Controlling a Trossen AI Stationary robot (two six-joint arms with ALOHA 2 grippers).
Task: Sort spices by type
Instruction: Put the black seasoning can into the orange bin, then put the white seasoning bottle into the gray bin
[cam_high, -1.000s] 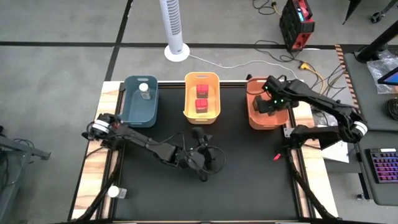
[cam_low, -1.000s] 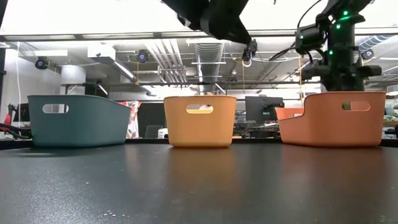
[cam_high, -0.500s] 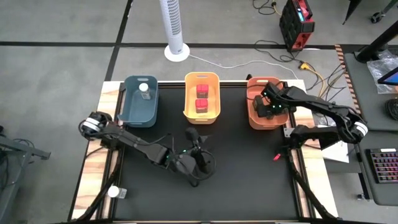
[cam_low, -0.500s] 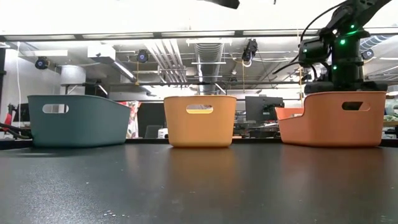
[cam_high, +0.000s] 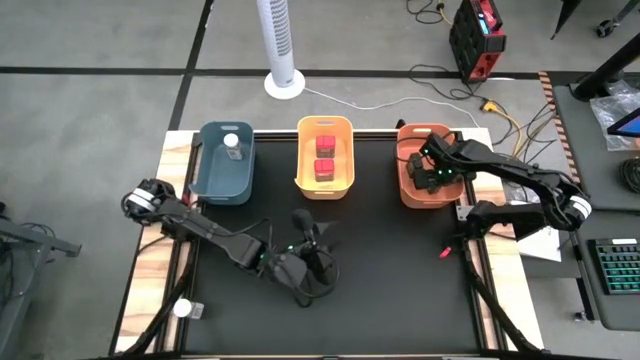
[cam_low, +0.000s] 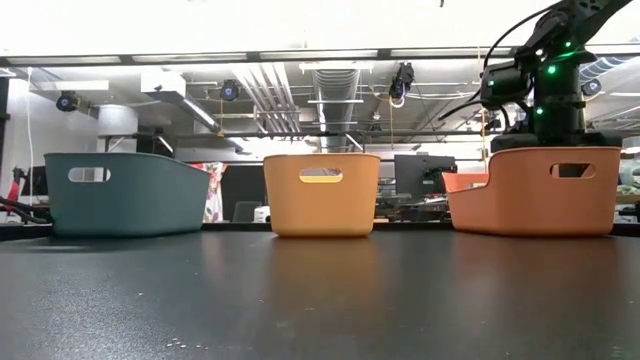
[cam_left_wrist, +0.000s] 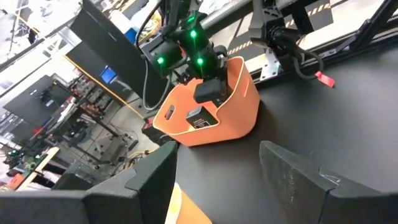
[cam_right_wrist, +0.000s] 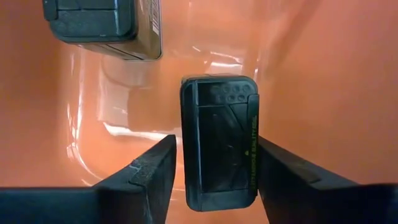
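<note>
My right gripper reaches down inside the orange bin at the table's far right, open around a dark spice jar. A second dark jar stands beside it in the same bin. The yellow bin holds two red-lidded jars. One white-lidded jar sits in the blue bin. My left gripper hovers open and empty over the middle of the table. My right gripper has the dark jar between its two open fingers, one on each long side just below the lid. The fingers come from above, pointing down. The jar stands upright, lid up. I cannot tell whether its base rests on the bin floor.
The three bins stand in a row along the black mat's far edge. A small white-topped thing lies on the wooden strip at the near left corner. The mat is bare in front of the bins but for a small red thing near the right arm's base.
My right gripper has moved down into the orange bin with the dark jar and then kept still. My left arm has drawn back toward the table's left and near edge, leaving the top of the low view.
</note>
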